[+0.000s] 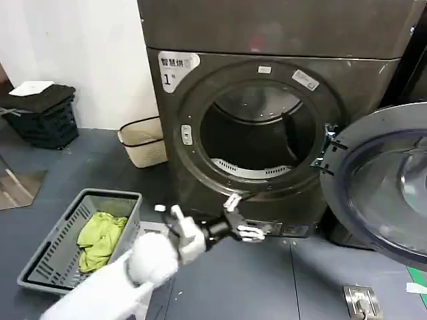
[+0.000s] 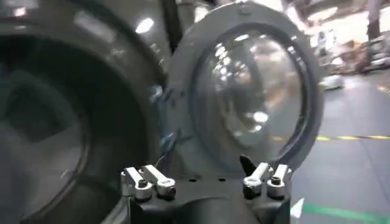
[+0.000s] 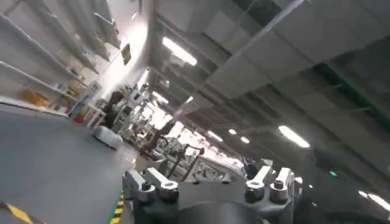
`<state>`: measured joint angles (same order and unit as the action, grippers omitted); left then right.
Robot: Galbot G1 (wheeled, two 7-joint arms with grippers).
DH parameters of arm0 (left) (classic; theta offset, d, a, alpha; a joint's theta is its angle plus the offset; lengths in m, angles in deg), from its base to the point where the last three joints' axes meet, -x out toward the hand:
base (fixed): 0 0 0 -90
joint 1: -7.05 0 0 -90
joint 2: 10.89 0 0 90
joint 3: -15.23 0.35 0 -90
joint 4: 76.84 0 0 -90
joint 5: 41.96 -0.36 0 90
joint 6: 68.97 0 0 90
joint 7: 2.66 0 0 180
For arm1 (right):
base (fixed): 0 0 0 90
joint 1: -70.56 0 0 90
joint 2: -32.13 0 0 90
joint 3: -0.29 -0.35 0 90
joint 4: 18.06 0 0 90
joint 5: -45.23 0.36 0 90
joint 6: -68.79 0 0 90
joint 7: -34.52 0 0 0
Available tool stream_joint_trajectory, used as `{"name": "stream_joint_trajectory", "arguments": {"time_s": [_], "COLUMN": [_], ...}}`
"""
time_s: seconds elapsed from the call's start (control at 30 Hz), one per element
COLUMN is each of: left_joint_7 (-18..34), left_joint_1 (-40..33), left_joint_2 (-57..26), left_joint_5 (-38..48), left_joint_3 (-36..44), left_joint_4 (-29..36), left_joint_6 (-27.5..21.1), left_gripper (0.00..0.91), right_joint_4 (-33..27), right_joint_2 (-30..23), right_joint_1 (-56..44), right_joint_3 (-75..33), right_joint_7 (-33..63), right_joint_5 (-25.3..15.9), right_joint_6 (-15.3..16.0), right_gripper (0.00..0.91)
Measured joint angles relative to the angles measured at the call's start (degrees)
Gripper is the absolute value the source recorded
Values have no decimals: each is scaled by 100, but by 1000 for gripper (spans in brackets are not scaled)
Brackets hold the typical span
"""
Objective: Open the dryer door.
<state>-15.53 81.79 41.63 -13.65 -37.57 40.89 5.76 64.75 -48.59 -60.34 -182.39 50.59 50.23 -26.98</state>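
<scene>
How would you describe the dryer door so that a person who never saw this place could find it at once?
Find the large dark grey-brown dryer with a white "1" sticker at its upper left. The dryer door hangs swung open at that machine's right side. It is round, with a dark inner face and a clear domed centre, unlike the open drum beside it.

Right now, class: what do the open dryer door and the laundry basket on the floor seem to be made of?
Dryer door: dark grey inner ring, probably moulded plastic; centre bowl looks like clear glass, showing reflections. Laundry basket: grey plastic by its look, matte with slotted walls, holding a green cloth.
</scene>
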Motion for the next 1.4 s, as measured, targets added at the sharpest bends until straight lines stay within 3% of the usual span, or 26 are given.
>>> {"name": "stream_joint_trajectory", "arguments": {"time_s": [0.37,0.83,1.1,1.4], "left_joint_7": [461,2083,3215,5135], "left_joint_1": [1357,2810,3101,3093], "left_joint_2": [-1182,-2089,-2526,-2782], "left_joint_5": [535,2651,3742,5514], "left_joint_3": [-1795,-4153,-4375,-3956], "left_joint_4": [530,440,171,-231], "left_joint_6": [-949,-2620,-2697,-2695], "left_gripper": [907,907,907,907], "right_joint_4": [-390,-730,-559,-365], "right_joint_2": [277,502,403,317], "right_joint_1": [18,59,54,75], "right_joint_3": [15,118,268,398], "right_joint_7": [-114,-438,-755,-912], "right_joint_5": [13,66,661,1296], "right_joint_6": [-180,-368,-371,-492], "right_gripper": [907,907,907,907]}}
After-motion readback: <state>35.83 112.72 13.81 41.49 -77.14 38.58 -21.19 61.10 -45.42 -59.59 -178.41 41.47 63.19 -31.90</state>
